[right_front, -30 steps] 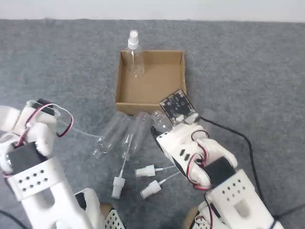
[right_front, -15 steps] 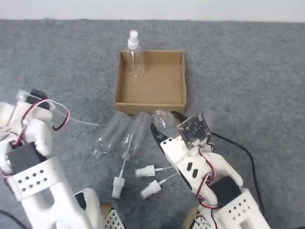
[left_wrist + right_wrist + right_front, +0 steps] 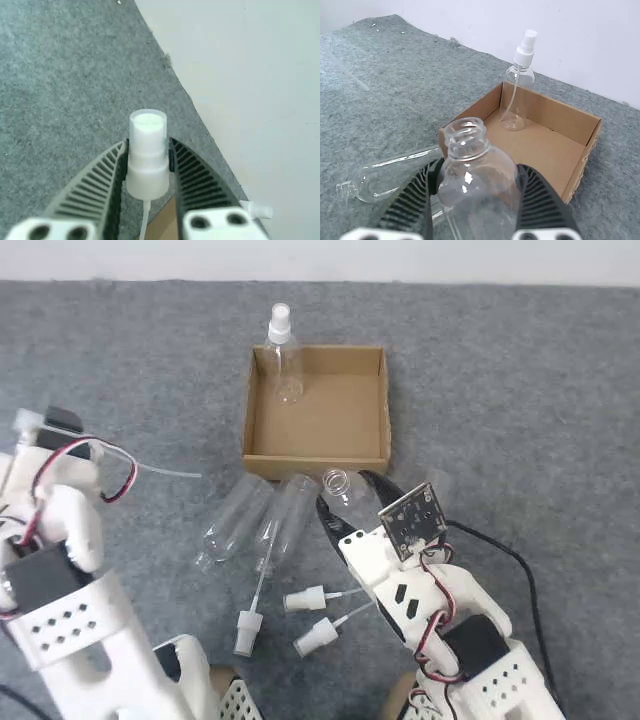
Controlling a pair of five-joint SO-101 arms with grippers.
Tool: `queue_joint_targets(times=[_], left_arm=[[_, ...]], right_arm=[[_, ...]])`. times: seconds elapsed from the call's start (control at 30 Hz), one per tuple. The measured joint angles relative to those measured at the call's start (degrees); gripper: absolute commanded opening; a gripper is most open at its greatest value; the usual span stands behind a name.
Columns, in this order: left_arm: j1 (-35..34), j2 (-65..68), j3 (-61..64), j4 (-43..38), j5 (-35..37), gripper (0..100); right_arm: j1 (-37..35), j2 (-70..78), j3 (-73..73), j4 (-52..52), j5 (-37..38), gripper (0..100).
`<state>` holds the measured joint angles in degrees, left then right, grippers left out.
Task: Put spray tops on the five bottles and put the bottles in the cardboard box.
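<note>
Carpet [image 3: 520, 370]: box [image 3: 386, 405] holds capped bottle [image 3: 284, 365]; left pincer [image 3: 147, 146] grips sprayer [image 3: 147, 167], right pincer [image 3: 478, 168] open bottle [image 3: 470, 192].

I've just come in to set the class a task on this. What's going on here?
Two robot arms are assembling spray bottles. The left gripper is shut on a spray top, held above the grey mat. The right gripper is shut on an open-necked bottle just in front of the cardboard box. One capped bottle stands inside the box; three bare bottles and three loose spray tops lie on the mat.
</note>
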<state>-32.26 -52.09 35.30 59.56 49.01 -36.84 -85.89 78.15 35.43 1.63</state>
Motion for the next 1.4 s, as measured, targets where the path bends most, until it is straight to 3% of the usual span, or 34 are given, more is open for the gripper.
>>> queue_joint_targets(times=[0.2,0.37,0.57,1.4], left_arm=[[0.0,-0.09,-0.18,0.0,0.35,1],[0.26,-7.56,-0.35,1.05,3.6,1],[3.08,-16.88,-0.35,-0.44,3.78,1],[17.05,-32.62,2.02,-7.82,3.96,1]], right_arm=[[0.0,-0.09,0.35,-0.97,0.0,3.8],[0.0,-0.09,0.35,-0.97,0.0,3.8],[0.0,-0.09,0.35,-0.97,0.0,3.8],[0.0,-0.18,3.08,-5.1,2.73,3.8]])
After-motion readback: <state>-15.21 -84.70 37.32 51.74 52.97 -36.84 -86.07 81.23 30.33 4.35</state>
